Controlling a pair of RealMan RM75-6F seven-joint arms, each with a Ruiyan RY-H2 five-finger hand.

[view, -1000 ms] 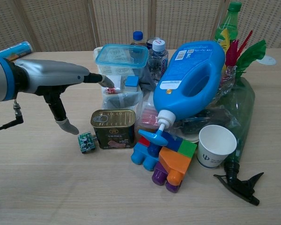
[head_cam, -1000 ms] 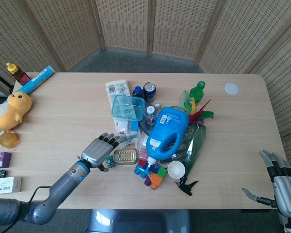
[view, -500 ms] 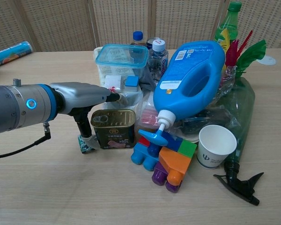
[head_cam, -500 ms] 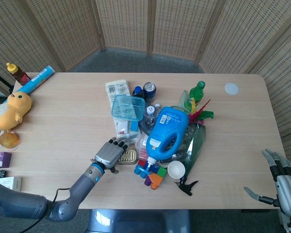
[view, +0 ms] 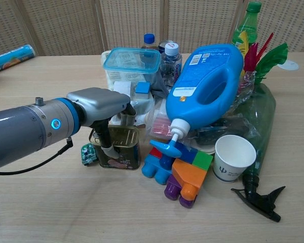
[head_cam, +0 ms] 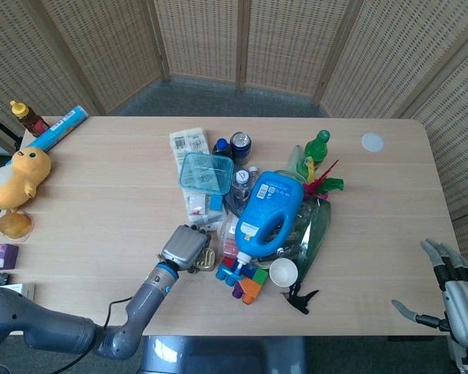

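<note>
Head view: left hand (head_cam: 186, 248) sits over the tin can (head_cam: 206, 258) on the bench (head_cam: 101, 187), fingers wrapped down around it, grasping it. The can lies just left of the blue detergent jug (head_cam: 267, 210), at the near edge of the pile. Clear lidded box (head_cam: 206, 172) behind the can, lid on; contents hard to read from here, possibly small packets under it. Paper cup (head_cam: 283, 272) right of the can, upright. Right hand (head_cam: 455, 292) far right of the jug, over the bench's near right corner, fingers spread, holding nothing.

Chest view: left hand (view: 102, 104) on top of the tin can (view: 120, 147), thumb down its front face, can upright on the bench (view: 66, 212). Small green gadget (view: 86, 154) just left of the can. Toy blocks (view: 177, 172) just right of the can, under the detergent jug (view: 207, 83) spout. Paper cup (view: 234, 157) further right, open mouth, looks empty. Lidded box (view: 131, 59) behind the can.
</note>
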